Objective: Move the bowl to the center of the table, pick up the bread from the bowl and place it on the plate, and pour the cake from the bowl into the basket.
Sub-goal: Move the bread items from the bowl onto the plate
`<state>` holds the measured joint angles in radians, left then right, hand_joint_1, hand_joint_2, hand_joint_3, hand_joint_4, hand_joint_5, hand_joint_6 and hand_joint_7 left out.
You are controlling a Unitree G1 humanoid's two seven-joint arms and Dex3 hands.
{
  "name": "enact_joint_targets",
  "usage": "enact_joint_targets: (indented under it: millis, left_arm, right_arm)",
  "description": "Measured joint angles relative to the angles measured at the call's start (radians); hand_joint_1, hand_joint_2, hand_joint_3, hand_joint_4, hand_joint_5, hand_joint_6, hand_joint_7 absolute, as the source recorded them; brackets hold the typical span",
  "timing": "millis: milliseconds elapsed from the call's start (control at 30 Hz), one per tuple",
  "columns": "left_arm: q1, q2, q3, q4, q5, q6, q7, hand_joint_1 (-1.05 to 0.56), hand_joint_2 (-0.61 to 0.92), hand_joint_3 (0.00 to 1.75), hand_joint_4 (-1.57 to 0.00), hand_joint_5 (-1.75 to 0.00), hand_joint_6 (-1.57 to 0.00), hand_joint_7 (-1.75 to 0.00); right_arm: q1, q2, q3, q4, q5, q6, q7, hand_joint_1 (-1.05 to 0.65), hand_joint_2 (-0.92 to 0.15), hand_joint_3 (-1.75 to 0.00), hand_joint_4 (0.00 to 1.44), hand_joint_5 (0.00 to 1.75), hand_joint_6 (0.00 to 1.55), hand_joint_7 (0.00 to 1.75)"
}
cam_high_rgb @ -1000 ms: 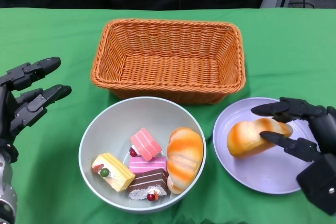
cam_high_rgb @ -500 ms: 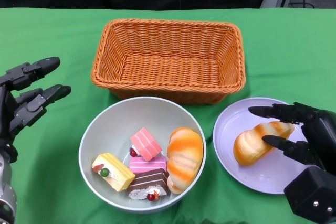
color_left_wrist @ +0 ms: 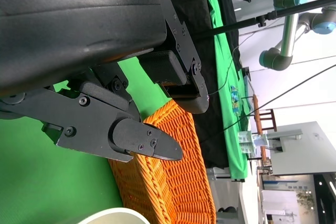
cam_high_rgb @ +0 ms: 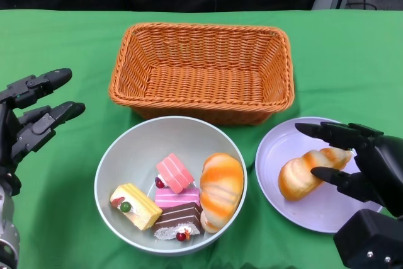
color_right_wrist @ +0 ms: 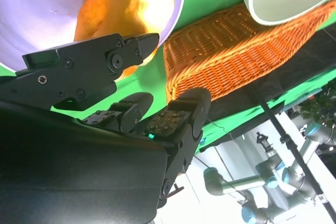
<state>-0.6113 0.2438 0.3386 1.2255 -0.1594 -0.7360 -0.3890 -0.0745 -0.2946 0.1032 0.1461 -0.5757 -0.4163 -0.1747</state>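
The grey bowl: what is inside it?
Inside the grey bowl lie one orange bread roll and four small cake pieces: yellow, two pink, one brown. Anything beneath them is hidden.

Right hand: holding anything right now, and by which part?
Cannot tell. The right hand has its fingers above the bread on the plate, but contact isn't clear. Left hand holds nothing.

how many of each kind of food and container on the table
bread rolls: 2
cake slices: 4
bowl: 1
plate: 1
basket: 1
total: 9
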Motion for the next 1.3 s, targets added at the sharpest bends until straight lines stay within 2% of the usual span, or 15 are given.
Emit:
enact_joint_targets:
  millis: [267, 600, 767, 900, 1000, 1300]
  left_arm:
    - [0.0, 0.001, -0.001, 0.0, 0.0, -0.001, -0.001, -0.36, 0.92, 0.08, -1.09, -0.01, -0.91, 0.0]
    - [0.0, 0.002, -0.002, 0.001, 0.001, -0.002, -0.007, -0.38, 0.92, 0.08, -1.08, 0.0, -0.91, 0.0]
    - [0.0, 0.002, -0.002, 0.002, 0.001, -0.002, -0.007, -0.38, 0.92, 0.08, -1.08, 0.0, -0.91, 0.0]
    - [0.0, 0.002, -0.004, 0.003, 0.002, -0.002, -0.007, -0.37, 0.92, 0.08, -1.08, 0.0, -0.91, 0.0]
    - [0.0, 0.002, -0.003, 0.003, 0.001, -0.002, -0.008, -0.36, 0.92, 0.08, -1.08, 0.0, -0.91, 0.0]
    - [0.0, 0.002, 0.001, 0.004, -0.002, -0.002, -0.013, -0.36, 0.92, 0.08, -1.09, -0.01, -0.92, -0.01]
  right_arm:
    - [-0.023, -0.014, 0.036, 0.106, -0.058, -0.07, -0.11, -0.25, -0.86, -0.01, 0.45, 0.05, 0.55, 0.01]
    - [-0.131, -0.014, 0.085, 0.317, -0.122, -0.19, -0.318, -0.25, -0.87, -0.01, 0.55, 0.09, 0.66, 0.04]
    - [-0.184, -0.014, 0.113, 0.402, -0.153, -0.214, -0.401, -0.29, -0.9, -0.01, 0.57, 0.09, 0.7, 0.04]
    - [-0.211, -0.014, 0.125, 0.447, -0.168, -0.218, -0.465, -0.28, -0.87, 0.0, 0.62, 0.11, 0.74, 0.04]
    - [-0.242, -0.012, 0.143, 0.497, -0.193, -0.221, -0.542, -0.3, -0.89, -0.01, 0.62, 0.09, 0.71, 0.02]
    - [-0.321, -0.012, 0.188, 0.594, -0.216, -0.228, -0.667, -0.37, -0.92, -0.05, 0.59, 0.06, 0.59, 0.0]
